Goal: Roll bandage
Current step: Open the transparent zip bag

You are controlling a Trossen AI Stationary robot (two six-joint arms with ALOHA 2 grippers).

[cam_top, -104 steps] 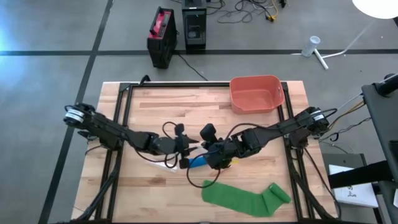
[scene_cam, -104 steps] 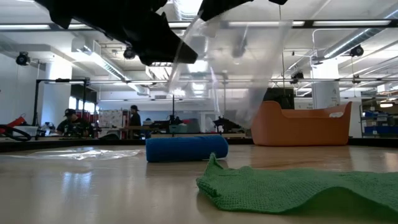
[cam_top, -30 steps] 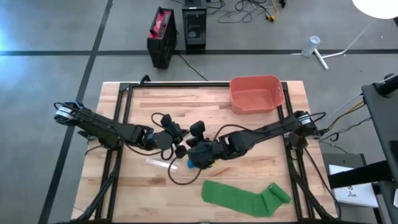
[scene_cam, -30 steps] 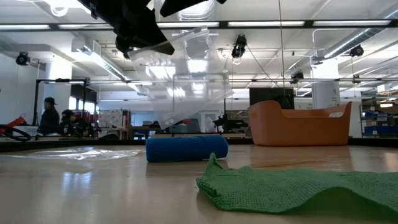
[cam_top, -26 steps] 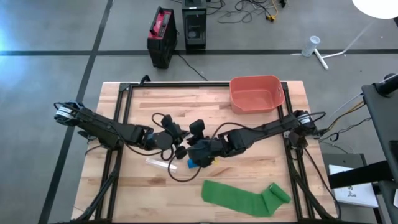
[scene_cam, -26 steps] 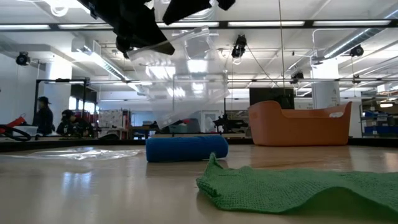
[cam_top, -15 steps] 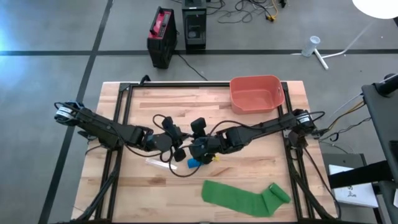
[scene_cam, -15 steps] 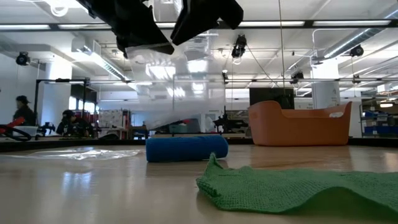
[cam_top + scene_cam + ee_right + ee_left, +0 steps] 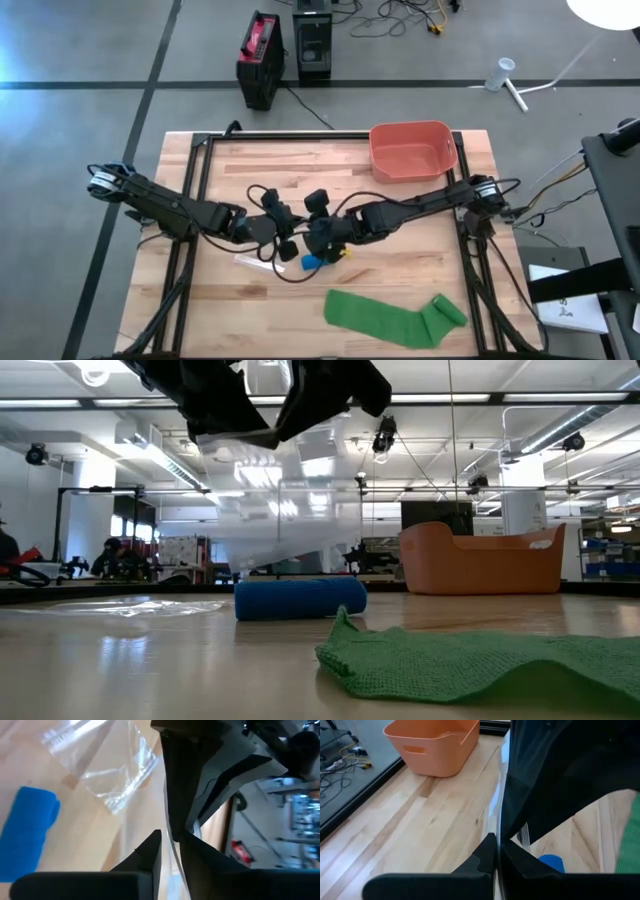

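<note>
A clear plastic bag (image 9: 285, 500) hangs in the air between my two grippers, above a blue bandage roll (image 9: 300, 598) that lies on its side on the table (image 9: 230, 170). The roll also shows in the high view (image 9: 312, 262). My left gripper (image 9: 287, 240) and my right gripper (image 9: 316, 238) stand close together over the table's middle, the left shut on the bag, the right slightly open and closing. A green bandage (image 9: 395, 317) lies spread out flat near the front edge, its right end (image 9: 447, 310) rolled up. My left gripper pinches the bag's upper edge (image 9: 496, 827) between its two shut fingers; the film runs up from between the fingertips. The bag hangs below, clear of the table. My right gripper is closing at the bag's upper edge (image 9: 170, 827), its two fingers still slightly apart, right beside the left gripper. The bag hangs slack below it, lifted clear of the blue roll.
A second clear bag (image 9: 255, 262) lies flat on the table left of the blue roll. An orange bin (image 9: 412, 150) stands at the far right. Black frame rails (image 9: 195, 180) run along the table's left and right sides.
My right gripper has gone a little toward the far edge and closer to my left gripper, with only the left shut on the bag. The hanging bag has swung from tilted to more level and spread wider. The blue roll and green bandage have stayed put.
</note>
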